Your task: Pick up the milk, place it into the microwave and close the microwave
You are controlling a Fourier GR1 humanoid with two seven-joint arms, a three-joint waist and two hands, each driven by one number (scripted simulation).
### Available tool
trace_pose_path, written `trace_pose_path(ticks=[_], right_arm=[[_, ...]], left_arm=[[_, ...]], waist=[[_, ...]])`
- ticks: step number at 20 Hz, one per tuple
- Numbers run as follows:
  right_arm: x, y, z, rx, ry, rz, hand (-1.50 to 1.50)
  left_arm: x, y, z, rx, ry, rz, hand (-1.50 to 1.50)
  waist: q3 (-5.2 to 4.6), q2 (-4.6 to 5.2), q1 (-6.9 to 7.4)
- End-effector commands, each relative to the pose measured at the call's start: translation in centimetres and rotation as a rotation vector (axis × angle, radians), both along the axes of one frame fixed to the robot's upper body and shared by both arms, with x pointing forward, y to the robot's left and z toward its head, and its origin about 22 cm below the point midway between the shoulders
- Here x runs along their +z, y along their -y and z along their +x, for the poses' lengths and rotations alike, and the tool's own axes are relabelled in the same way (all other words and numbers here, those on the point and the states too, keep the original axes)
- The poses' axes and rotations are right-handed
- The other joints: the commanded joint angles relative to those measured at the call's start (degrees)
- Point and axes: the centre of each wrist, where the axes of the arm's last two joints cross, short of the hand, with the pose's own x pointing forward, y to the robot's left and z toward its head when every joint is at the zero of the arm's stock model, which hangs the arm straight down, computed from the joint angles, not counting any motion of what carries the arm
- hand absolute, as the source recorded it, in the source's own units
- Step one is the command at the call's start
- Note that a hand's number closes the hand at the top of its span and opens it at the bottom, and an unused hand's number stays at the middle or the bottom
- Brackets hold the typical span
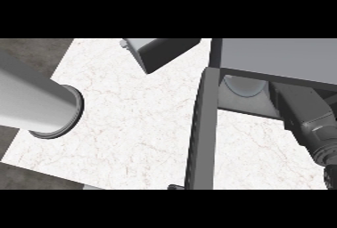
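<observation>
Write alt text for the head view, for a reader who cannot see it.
A microwave stands at the right of a white marble counter, its door swung open toward the viewer, with a grey forearm reaching into the opening. A pale grey cylinder crosses the left edge. No hand or milk shows.

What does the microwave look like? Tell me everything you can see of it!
The microwave is a grey box at the upper right of the white marble counter. Its door is swung open, seen edge-on as a long dark grey strip reaching towards the lower edge. Inside, a pale round turntable shows. A grey robot arm reaches into the opening; its hand is hidden. No milk can be seen.
</observation>
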Motion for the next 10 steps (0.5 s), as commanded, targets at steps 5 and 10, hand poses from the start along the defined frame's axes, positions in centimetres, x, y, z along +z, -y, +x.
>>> trace_pose_path(ticks=[5,10], right_arm=[[3.4,-6.7,2.0,0.043,0.043,-0.023,-1.50],[4.4,-6.6,2.4,0.031,0.104,0.024,-1.50]], left_arm=[[-0.2,0.7,0.6,-0.015,-0.036,0.031,-1.50],[-1.7,0.8,1.3,-0.038,-0.054,-0.005,-1.50]], waist=[[-1.77,-1.31,0.68],[-1.86,-1.35,-0.75]])
